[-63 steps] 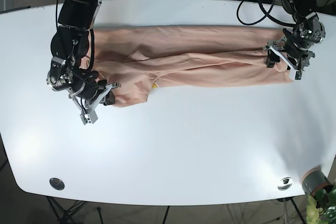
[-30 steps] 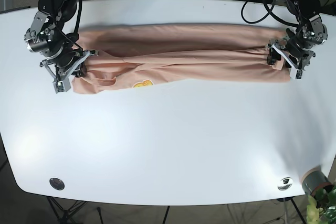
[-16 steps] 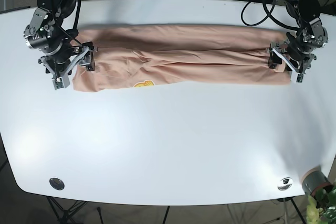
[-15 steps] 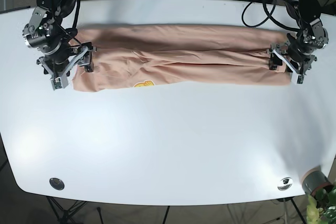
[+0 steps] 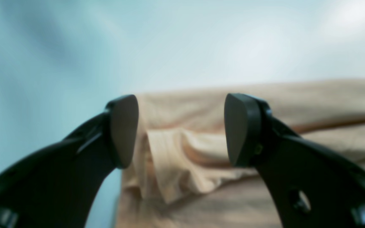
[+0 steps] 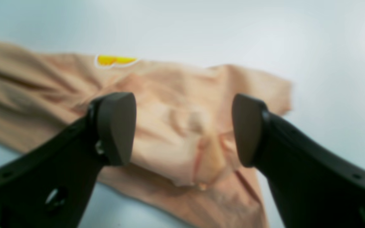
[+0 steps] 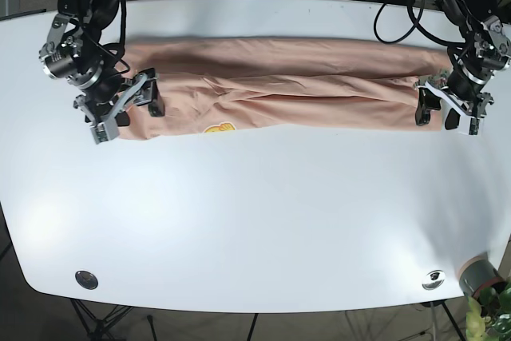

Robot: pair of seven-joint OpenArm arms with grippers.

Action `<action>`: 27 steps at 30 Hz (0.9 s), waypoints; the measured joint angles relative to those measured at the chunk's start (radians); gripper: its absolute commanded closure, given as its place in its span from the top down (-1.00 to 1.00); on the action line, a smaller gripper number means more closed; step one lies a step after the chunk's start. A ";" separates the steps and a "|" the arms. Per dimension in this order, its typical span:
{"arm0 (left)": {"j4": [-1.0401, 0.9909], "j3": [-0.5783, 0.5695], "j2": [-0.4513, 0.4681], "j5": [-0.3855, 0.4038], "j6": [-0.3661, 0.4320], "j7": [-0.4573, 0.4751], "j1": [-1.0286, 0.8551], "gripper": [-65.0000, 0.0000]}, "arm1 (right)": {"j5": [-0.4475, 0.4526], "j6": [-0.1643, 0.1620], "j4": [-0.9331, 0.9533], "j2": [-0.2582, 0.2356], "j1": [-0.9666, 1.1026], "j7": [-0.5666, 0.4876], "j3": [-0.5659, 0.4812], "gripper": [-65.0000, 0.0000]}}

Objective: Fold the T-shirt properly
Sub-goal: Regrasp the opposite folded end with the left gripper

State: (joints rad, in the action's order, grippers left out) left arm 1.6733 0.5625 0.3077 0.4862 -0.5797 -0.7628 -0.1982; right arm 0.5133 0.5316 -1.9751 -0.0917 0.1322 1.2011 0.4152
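Observation:
The peach T-shirt (image 7: 287, 77) lies folded lengthwise into a long band across the far half of the white table (image 7: 255, 221). A yellow print (image 7: 217, 128) shows at its near edge. At the shirt's left end my right gripper (image 7: 137, 105) is open. In the right wrist view the right gripper (image 6: 182, 128) hovers over crumpled cloth (image 6: 182, 126), holding nothing. At the shirt's right end my left gripper (image 7: 437, 115) is open. In the left wrist view the left gripper (image 5: 181, 131) frames the bunched edge of the shirt (image 5: 182, 148) without touching it.
Two round metal fittings (image 7: 86, 279) (image 7: 433, 279) sit near the table's front edge. A grey can (image 7: 477, 274) and a plant stand off the front right corner. Cables (image 7: 399, 13) hang over the back right edge.
Both grippers have lifted away from the shirt's ends and now stand open. The shirt lies as it did half a second ago.

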 measured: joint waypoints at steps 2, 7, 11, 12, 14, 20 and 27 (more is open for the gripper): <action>-0.003 -0.033 0.000 -0.010 0.002 -0.007 -0.008 0.22 | -0.050 0.000 0.013 0.007 0.008 0.000 -0.035 0.39; -0.042 -0.059 -0.002 0.009 -0.005 0.011 -0.039 0.22 | -0.142 0.007 0.027 0.034 0.073 -0.099 -0.065 0.39; -0.156 -0.058 0.000 -0.002 -0.004 0.000 -0.046 0.22 | -0.255 0.002 0.089 0.031 0.108 -0.160 -0.085 0.39; -0.174 -0.058 0.000 -0.006 0.001 0.002 -0.045 0.22 | -0.274 0.002 0.110 0.031 0.108 -0.161 -0.092 0.39; -0.220 -0.053 0.006 0.021 -0.005 0.041 -0.040 0.22 | -0.278 0.010 0.177 0.034 0.101 -0.216 -0.102 0.39; -0.299 -0.061 0.034 0.037 -0.013 0.132 -0.030 0.22 | -0.267 0.021 0.342 0.013 0.032 -0.391 -0.095 0.39; -0.407 -0.060 0.034 0.049 -0.025 0.147 0.076 0.22 | -0.243 0.038 0.522 -0.037 -0.121 -0.441 -0.099 0.39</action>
State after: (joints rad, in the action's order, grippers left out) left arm 1.2667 0.5026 0.3420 0.5354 -0.6048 -0.6155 -0.1219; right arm 0.2699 0.5697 -1.4532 -0.1287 0.0109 0.7605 0.3164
